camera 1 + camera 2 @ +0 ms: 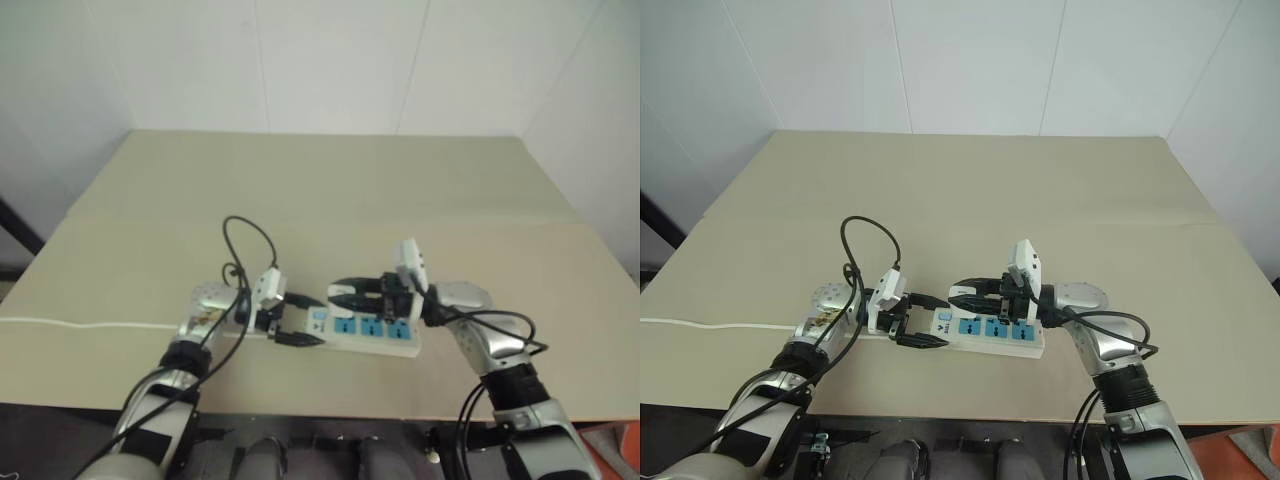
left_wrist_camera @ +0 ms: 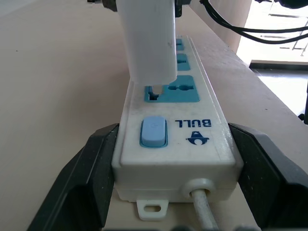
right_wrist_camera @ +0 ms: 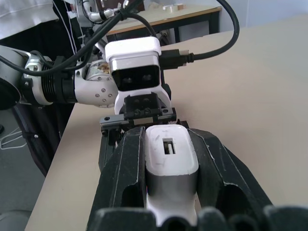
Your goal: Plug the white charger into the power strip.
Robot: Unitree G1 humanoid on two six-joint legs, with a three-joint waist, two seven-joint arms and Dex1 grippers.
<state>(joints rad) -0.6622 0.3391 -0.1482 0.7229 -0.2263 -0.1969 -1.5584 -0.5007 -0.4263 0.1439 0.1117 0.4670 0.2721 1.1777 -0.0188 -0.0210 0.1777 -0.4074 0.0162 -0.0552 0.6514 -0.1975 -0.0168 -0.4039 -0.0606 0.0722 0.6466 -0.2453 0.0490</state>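
A beige table (image 1: 970, 190) fills the room's corner, and on its near edge lies one white power strip (image 1: 985, 330), lengthwise across the robot's front. Two arms meet over it.

The left gripper (image 1: 925, 320) is clamped around the strip's switch end, one black finger on each long side. That looks meant to pin the strip down, so it cannot slide or tip when the plug is pushed in. The thin white cord (image 1: 90, 323) leaves this same end and runs off past the table's left edge.

The right gripper (image 3: 168, 168) is closed tight on one white charger (image 3: 169, 154), its fingers squeezing the block's two flat sides. Held this way, the charger hangs upright with its prongs pointing down. In the left wrist view the charger (image 2: 147, 41) stands over the socket (image 2: 172, 91) nearest the switch, a metal prong tip right at the slot's mouth — barely entered, if at all. The body has not yet met the strip's face, so the plug is not seated.

Counting: three blue sockets in a row, one blue rocker switch (image 2: 153, 131) at the end, one charger, one strip, one cord. A mounting tab (image 2: 152, 208) sticks out beside the cord's exit. Two black cables loop from the robot's wrists — its own wiring.
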